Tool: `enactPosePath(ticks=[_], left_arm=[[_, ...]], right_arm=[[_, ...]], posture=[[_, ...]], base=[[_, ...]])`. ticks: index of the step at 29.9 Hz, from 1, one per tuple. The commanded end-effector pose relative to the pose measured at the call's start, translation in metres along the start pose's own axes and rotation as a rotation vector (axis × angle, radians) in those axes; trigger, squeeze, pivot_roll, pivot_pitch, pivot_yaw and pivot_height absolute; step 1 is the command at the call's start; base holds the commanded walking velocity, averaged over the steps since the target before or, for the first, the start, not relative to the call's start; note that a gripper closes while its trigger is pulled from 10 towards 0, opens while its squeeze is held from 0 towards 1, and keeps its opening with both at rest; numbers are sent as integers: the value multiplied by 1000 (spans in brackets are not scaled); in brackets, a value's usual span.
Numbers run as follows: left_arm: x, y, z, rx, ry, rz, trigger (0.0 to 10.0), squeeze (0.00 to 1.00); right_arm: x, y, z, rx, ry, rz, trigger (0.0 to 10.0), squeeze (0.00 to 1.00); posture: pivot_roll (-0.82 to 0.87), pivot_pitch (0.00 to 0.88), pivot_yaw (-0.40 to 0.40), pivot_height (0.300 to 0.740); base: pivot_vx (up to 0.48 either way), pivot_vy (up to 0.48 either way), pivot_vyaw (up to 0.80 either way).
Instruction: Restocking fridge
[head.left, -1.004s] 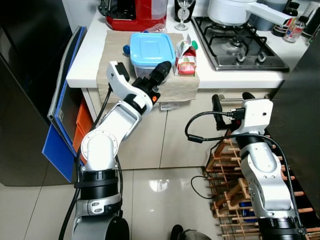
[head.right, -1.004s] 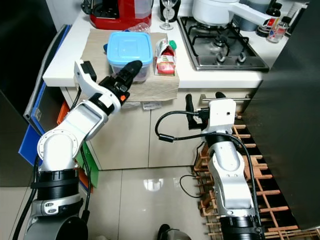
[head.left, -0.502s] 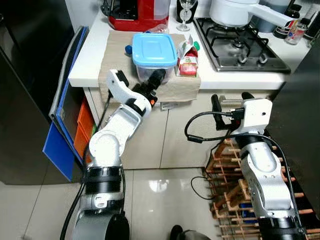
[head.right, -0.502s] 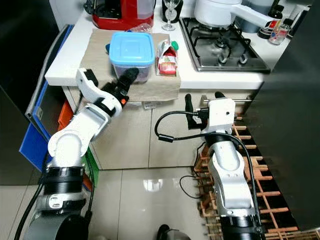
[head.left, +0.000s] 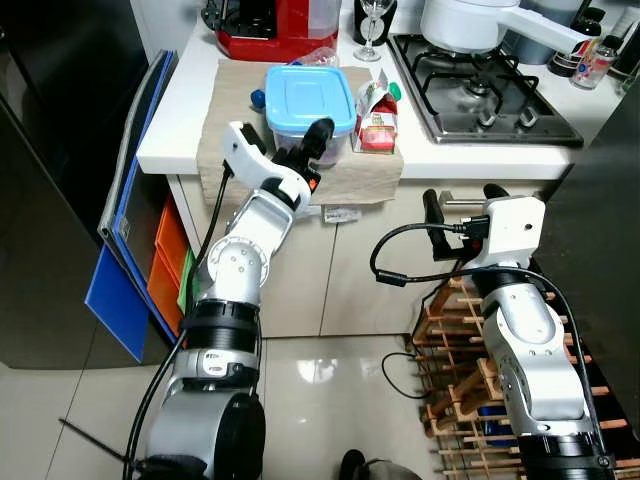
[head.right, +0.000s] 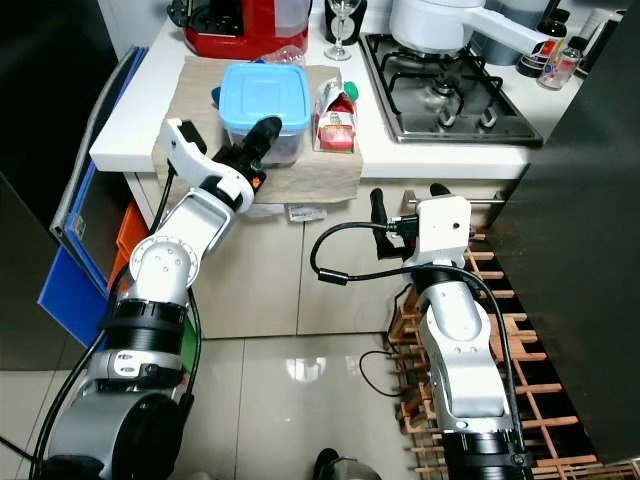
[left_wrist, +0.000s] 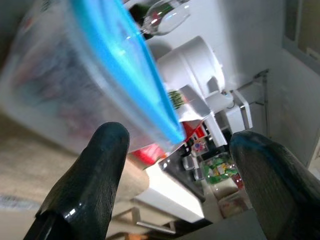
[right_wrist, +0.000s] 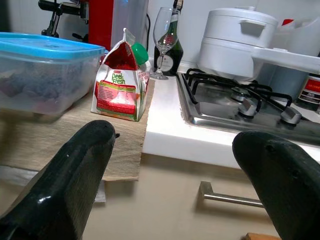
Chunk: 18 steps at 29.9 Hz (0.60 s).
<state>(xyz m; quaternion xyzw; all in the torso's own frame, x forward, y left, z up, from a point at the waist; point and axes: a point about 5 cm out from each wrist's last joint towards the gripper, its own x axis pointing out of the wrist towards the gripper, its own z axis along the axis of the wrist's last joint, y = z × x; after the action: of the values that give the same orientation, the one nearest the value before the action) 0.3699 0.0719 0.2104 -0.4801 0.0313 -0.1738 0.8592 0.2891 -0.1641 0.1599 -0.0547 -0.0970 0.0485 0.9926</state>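
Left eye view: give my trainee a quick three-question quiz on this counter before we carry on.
1. True or false: the left gripper is at the container with the blue lid.
2. What stands beside the container on the cloth? A) carton B) kettle C) bowl
3. Fill in: the white pot sits on the ____.

Key: 1 true. 2 A, the carton. 3 stove.

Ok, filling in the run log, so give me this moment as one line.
left gripper: open, at blue-lidded container on mat | right gripper: open, below counter edge | juice carton: upright beside container
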Motion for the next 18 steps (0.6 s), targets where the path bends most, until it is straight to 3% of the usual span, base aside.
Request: enactPosePath(ticks=[1, 10, 11, 12, 13, 14, 16, 18], left_arm=[[8, -18, -12, -20, 21, -49, 10000, 0], [26, -8, -16, -2, 4, -12, 10000, 0], [28, -7, -17, 18, 2, -17, 7451, 0], [28, -7, -17, 18, 2, -17, 7451, 0], [29, -7, -18, 35, 0, -32, 2471, 0], [30, -4, -19, 50, 0, -22, 0, 0], [32, 7, -18, 50, -14, 21, 0, 0], [33, 6, -17, 37, -22, 22, 0, 0]], right_arm=[[-1, -5, 4, -12, -10, -13, 10000, 188], [1, -4, 4, -12, -8, -2, 10000, 188], [2, -4, 4, -12, -8, -2, 10000, 188], [2, -4, 4, -12, -8, -2, 10000, 188], [2, -4, 4, -13, -8, -1, 10000, 188], [2, -5, 4, -13, -8, -1, 10000, 188], [2, -4, 5, -18, -10, 3, 10000, 188], [2, -6, 5, -21, -10, 2, 10000, 188]], posture=[[-155, 49, -36, 740], [-152, 47, -43, 740], [-155, 45, -44, 740], [-155, 45, -44, 740], [-155, 45, -44, 740], [-158, 45, -46, 740], [-158, 45, -46, 740], [-176, 42, -42, 740]], base=[[0, 0, 0], [0, 0, 0], [0, 0, 0], [0, 0, 0], [0, 0, 0], [0, 0, 0], [0, 0, 0], [0, 0, 0]])
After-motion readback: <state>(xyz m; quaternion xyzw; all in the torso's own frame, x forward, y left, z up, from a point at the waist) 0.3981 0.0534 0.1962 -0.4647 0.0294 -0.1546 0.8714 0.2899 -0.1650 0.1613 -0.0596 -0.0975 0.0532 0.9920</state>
